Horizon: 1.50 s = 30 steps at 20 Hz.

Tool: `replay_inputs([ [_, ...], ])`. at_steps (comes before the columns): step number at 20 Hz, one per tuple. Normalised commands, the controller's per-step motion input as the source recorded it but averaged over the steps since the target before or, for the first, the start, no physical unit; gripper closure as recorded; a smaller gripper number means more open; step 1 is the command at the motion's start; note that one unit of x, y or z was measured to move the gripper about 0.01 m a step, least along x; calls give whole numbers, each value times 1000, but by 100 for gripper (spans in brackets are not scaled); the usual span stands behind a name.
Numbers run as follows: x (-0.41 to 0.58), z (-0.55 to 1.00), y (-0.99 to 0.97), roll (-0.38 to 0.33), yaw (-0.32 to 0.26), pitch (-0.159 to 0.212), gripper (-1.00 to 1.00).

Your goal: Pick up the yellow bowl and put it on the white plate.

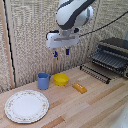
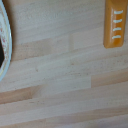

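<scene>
The yellow vessel is a small round bright-yellow bowl standing upright on the wooden table. Beside it, toward the exterior view's left, stands a blue cup. The white plating is a large round plate with a faint patterned rim, lying near the front at the exterior view's left with nothing on it. My gripper hangs high over the bowl, well apart from it, open and holding nothing. The wrist view shows neither my fingers nor the bowl.
A flat orange-yellow block lies on the table at the exterior view's right of the bowl. A dark toaster oven with a pulled-out rack stands at the back right. The pale curved rim of the plate enters the wrist view's edge.
</scene>
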Motion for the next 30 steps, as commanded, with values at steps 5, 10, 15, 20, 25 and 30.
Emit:
replay_inputs([
  [5, 290, -220, -386, 19, -176, 28, -100],
  [10, 331, -189, -362, 10, -173, 2, -100],
  [15, 263, -201, -329, 0, -122, 12, -100],
  [20, 206, -306, -230, -11, -69, 52, -100],
  [25, 206, -334, -121, -10, -12, 60, -100],
  [30, 321, -411, -126, -18, -4, 52, -100],
])
